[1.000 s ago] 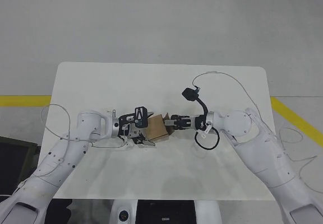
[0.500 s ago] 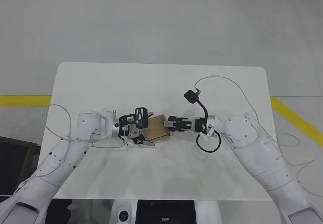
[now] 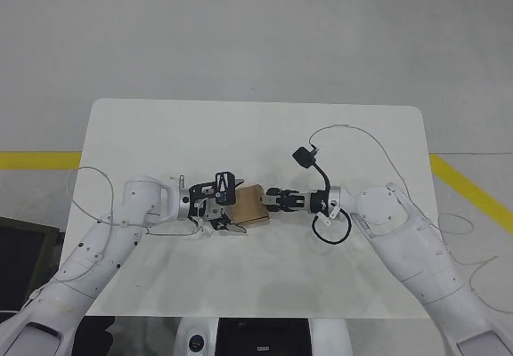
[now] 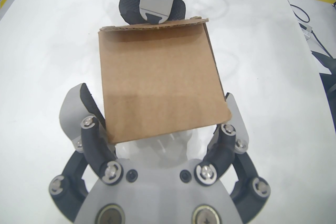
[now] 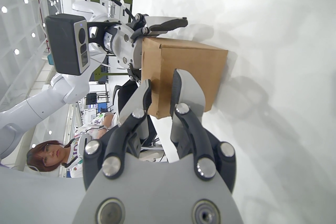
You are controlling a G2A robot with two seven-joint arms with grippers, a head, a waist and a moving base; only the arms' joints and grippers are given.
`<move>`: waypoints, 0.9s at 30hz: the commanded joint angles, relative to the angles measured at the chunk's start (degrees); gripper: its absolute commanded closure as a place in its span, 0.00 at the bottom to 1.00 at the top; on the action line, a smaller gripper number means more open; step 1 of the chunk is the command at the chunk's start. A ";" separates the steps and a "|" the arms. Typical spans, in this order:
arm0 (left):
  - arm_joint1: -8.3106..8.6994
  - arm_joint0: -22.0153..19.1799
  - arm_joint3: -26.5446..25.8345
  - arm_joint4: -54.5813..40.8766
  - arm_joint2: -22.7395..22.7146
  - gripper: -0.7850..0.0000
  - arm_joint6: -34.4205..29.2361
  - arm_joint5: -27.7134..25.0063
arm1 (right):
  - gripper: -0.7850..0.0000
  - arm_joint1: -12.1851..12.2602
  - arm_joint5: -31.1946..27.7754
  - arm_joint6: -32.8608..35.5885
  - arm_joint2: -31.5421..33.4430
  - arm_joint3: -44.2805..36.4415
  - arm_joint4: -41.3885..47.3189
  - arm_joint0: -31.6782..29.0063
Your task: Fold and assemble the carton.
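White table (image 3: 150, 133), bright workshop hall behind. Carton (image 3: 253, 204) sat near table's middle, between both arms.

- Nearest: left gripper (image 4: 156, 91) spread wide, fingers flanking carton's near end, that end butted toward palm. No firm clamp evident.
- Carton looked squared up into box: top panel flat, side walls creased.
- Beyond: right gripper (image 5: 161, 83) narrowed to slim gap, pinching nothing at far end.
- Judged well along: body formed. Far edge looked ragged, so end flaps probably left to tuck. End closure hidden.
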 commanded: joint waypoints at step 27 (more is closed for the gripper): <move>-0.08 0.23 -0.15 1.97 -0.05 0.00 0.29 -0.15 | 0.80 0.42 0.95 0.29 1.41 0.36 -1.16 -1.82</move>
